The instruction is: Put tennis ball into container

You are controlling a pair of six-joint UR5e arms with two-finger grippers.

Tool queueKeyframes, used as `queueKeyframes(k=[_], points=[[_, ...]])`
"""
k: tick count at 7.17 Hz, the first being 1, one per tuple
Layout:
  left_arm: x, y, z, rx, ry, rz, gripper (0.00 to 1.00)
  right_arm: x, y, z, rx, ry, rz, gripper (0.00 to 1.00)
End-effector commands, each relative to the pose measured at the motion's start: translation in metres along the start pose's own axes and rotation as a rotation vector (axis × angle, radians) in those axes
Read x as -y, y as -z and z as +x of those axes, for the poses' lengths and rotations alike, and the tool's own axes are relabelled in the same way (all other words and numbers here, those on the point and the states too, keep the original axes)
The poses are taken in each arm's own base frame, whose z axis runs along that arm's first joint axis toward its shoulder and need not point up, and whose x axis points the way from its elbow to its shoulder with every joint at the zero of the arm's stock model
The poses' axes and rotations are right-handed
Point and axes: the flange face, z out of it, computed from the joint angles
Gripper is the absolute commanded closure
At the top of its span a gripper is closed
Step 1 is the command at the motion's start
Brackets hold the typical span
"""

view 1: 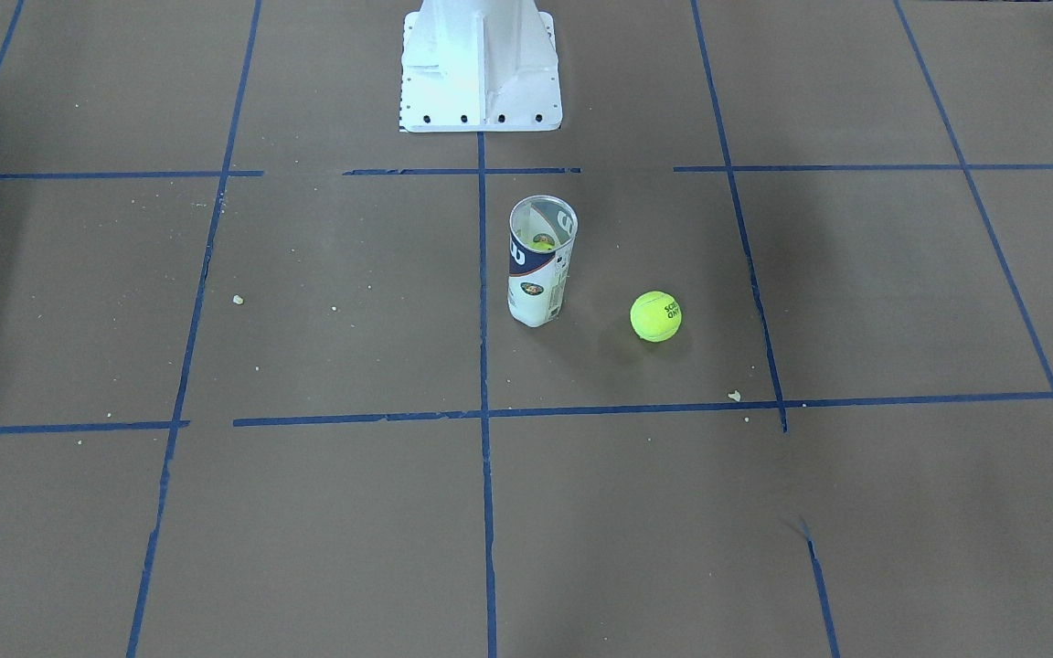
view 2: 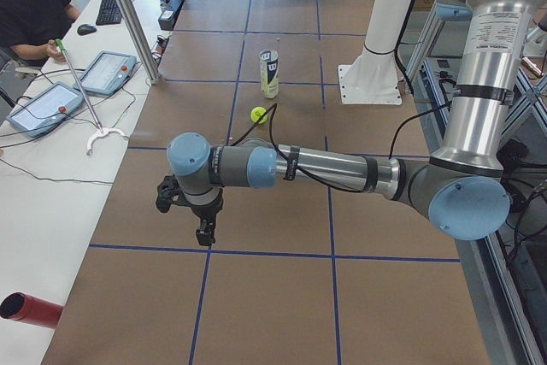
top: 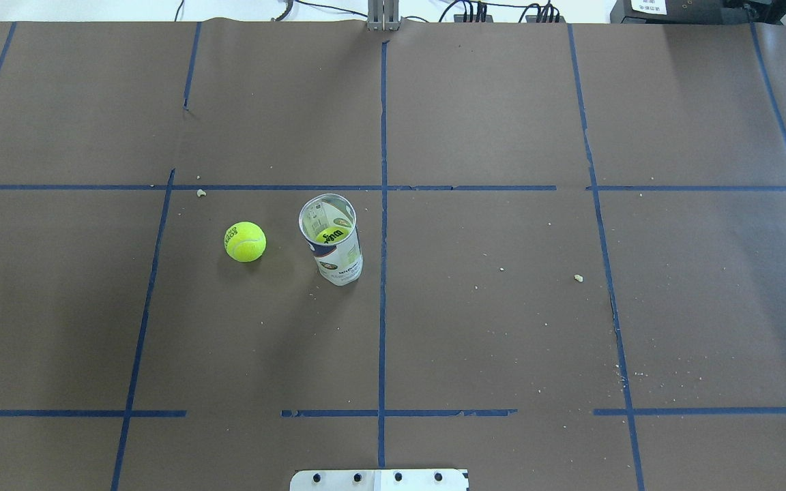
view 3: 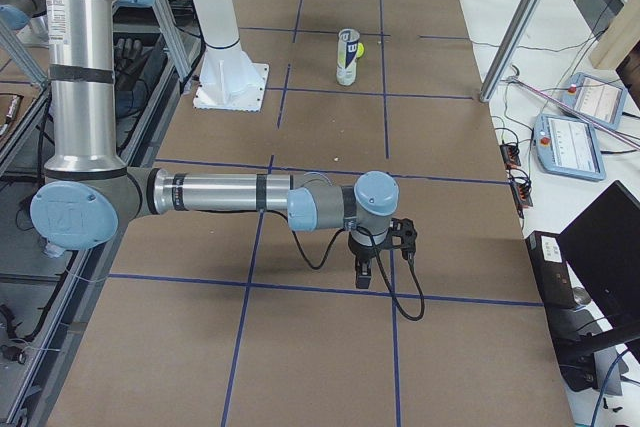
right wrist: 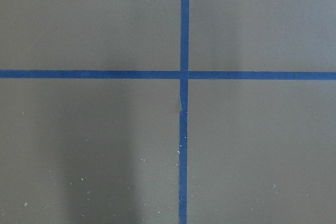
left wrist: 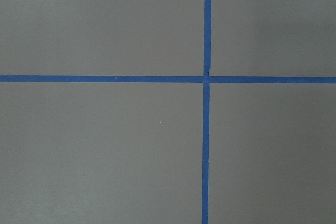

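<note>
The tennis ball (view 1: 655,316) (top: 245,241) lies on the brown table cover, bright yellow-green with black lettering. About a ball's width away stands the container (view 1: 540,265) (top: 333,242), an upright clear tube with a navy-and-white label and an open top. Something yellow shows down inside it. Both are small and far in the side views: ball (view 2: 258,114) (view 3: 360,49), tube (view 2: 269,73) (view 3: 347,57). My left gripper (view 2: 205,232) hangs over the table's left end, far from both. My right gripper (view 3: 363,275) hangs over the right end. Both grippers are open. Both wrist views show only tape lines.
The white robot base (view 1: 481,73) (top: 379,479) stands at the table's middle edge, behind the tube. Blue tape lines grid the cover, with small crumbs (top: 578,277). An operator (view 2: 30,6), teach pendants (view 2: 107,72) and metal poles (view 2: 128,14) flank the far side. A red cylinder (view 2: 30,309) lies off-table.
</note>
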Motion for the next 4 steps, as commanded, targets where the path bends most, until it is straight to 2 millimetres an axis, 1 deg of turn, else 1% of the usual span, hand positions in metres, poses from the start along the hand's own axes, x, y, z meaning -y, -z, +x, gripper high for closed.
queueKeyframes(k=[1,2,3,4], points=[[0.009,0.054,0.073,-0.007,-0.026,0.074,0.0,0.0,0.0,0.0,0.0,0.0,0.0,0.0],[0.002,0.069,0.134,-0.02,-0.049,0.092,0.0,0.0,0.0,0.0,0.0,0.0,0.0,0.0],[-0.005,0.068,0.194,-0.044,-0.058,0.097,0.0,0.0,0.0,0.0,0.0,0.0,0.0,0.0],[-0.016,0.06,0.241,-0.069,-0.048,0.083,0.0,0.0,0.0,0.0,0.0,0.0,0.0,0.0]])
